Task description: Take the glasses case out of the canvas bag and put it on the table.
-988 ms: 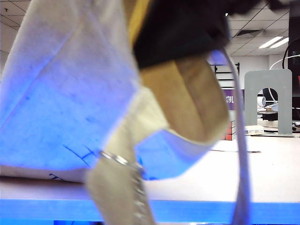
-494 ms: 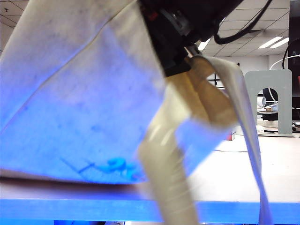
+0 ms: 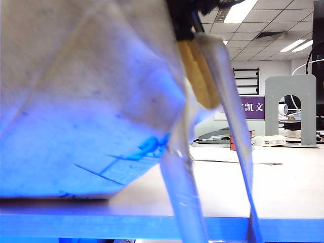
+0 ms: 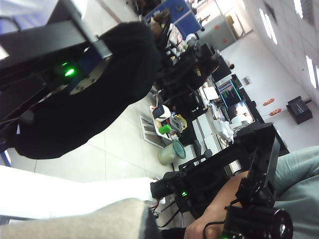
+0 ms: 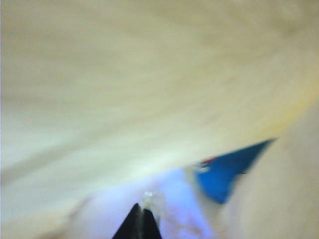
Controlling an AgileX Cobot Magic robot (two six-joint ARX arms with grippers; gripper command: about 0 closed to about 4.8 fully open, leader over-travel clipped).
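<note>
The cream canvas bag [image 3: 86, 101] hangs lifted over the left of the table [image 3: 283, 187], its lower edge still on the table top and its long straps [image 3: 238, 131] dangling past the blue front edge. A black gripper [image 3: 185, 20] grips its rim at the top; which arm it belongs to is unclear. My right gripper [image 5: 143, 211] is shut, with a fold of the bag's cloth [image 5: 149, 74] pinched between its dark tips. Bag fabric [image 4: 89, 221] covers my left gripper's jaws. A blue patch [image 5: 232, 169] shows past the cloth; I cannot tell if it is the glasses case.
A red-and-orange cube [image 3: 242, 140] and white paper sheets [image 3: 238, 157] lie at the back of the table. A grey arched stand [image 3: 289, 109] rises at the far right. The left wrist view looks out at dark rig frames [image 4: 219, 174] and a person's arm [image 4: 214, 219].
The bag's lower edge has sunk a little, and the bag now fills more of the left side. The black arm has risen almost out of the top, and the straps have swung, uncovering the cube behind.
</note>
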